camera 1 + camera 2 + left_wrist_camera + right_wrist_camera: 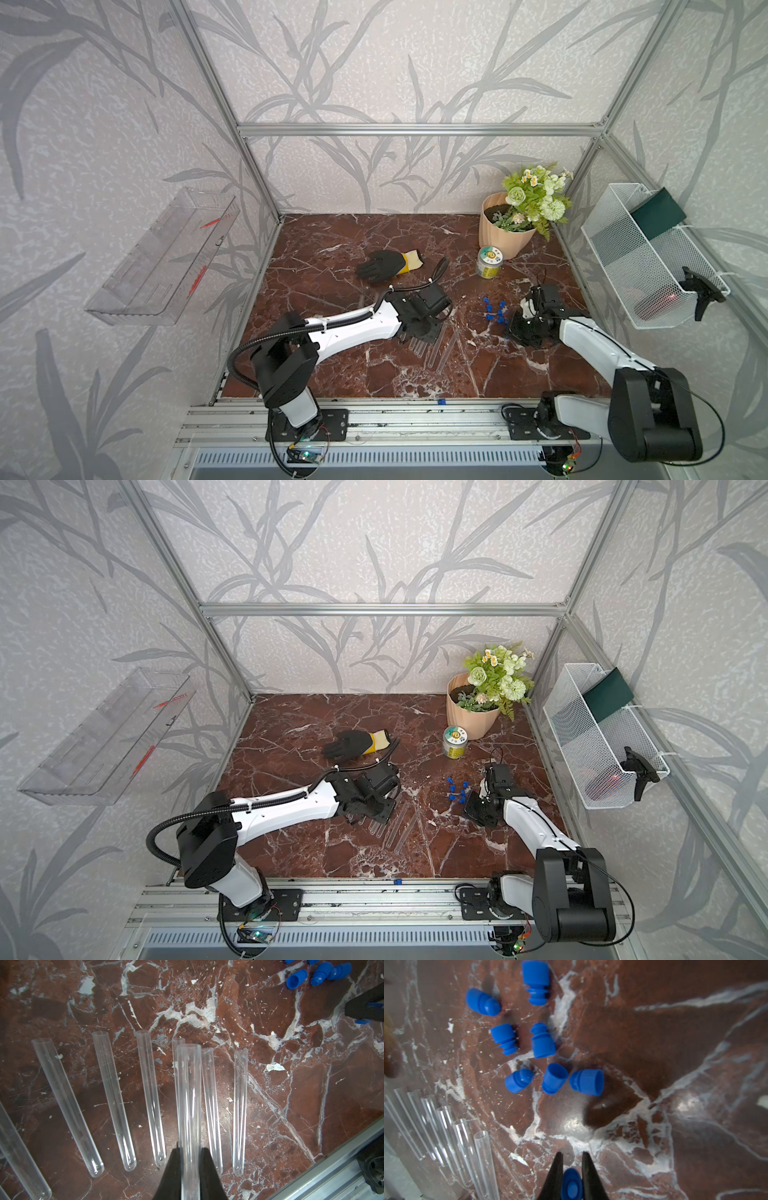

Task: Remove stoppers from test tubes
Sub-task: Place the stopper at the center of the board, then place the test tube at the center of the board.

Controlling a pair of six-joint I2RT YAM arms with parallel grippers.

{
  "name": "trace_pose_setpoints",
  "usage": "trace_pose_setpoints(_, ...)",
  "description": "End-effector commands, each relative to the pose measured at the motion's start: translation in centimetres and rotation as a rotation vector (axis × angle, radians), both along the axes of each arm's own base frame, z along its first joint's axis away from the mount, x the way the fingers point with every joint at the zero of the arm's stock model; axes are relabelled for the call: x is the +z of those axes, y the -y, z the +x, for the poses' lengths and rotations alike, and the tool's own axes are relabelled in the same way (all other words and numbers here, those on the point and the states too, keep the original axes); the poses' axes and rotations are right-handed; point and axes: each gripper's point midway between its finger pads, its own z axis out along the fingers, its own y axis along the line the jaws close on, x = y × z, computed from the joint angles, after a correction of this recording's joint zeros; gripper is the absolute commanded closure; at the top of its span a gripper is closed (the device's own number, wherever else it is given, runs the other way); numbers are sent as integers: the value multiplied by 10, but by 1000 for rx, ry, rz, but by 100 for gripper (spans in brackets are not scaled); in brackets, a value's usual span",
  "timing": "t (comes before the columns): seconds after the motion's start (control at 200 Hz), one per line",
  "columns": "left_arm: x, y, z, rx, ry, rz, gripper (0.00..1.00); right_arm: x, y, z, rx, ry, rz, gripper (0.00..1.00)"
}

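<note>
Several clear test tubes (113, 1101) lie side by side on the marble table, their mouths open. My left gripper (190, 1147) is shut on one more test tube (189, 1095), held just above the row with no cap on it. Several blue stoppers (544, 1043) lie loose in a cluster beyond the tube mouths. My right gripper (572, 1154) is shut on a blue stopper (571, 1184) close to that cluster. In a top view the left gripper (415, 332) is over the tubes (440, 353), and the right gripper (515, 330) is beside the stoppers (494, 311).
A black glove (384, 264), a small jar (489, 262) and a flower pot (505, 232) sit toward the back. A white mesh basket (648, 257) hangs on the right wall, a clear shelf (162, 257) on the left. One blue cap (441, 402) rests on the front rail.
</note>
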Motion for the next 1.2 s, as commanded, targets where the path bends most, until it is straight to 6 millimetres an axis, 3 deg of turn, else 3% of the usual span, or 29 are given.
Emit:
trace_pose_setpoints(0.0,10,20,-2,-35,17,-35,95,-13,13,-1,-27,-20,-62,97)
trace_pose_setpoints(0.39,6,57,-18,-125,1,-29,95,-22,19,7,-42,-35,-75,90)
trace_pose_setpoints(0.82,0,90,-27,-195,-3,-2,95,-14,22,4,-54,-2,-64,71)
trace_pose_setpoints(0.975,-5,97,-31,-200,0,30,95,-4,21,5,-51,15,-54,70)
trace_pose_setpoints(1.195,-20,103,-36,-177,-21,59,95,35,20,10,-9,95,-61,60)
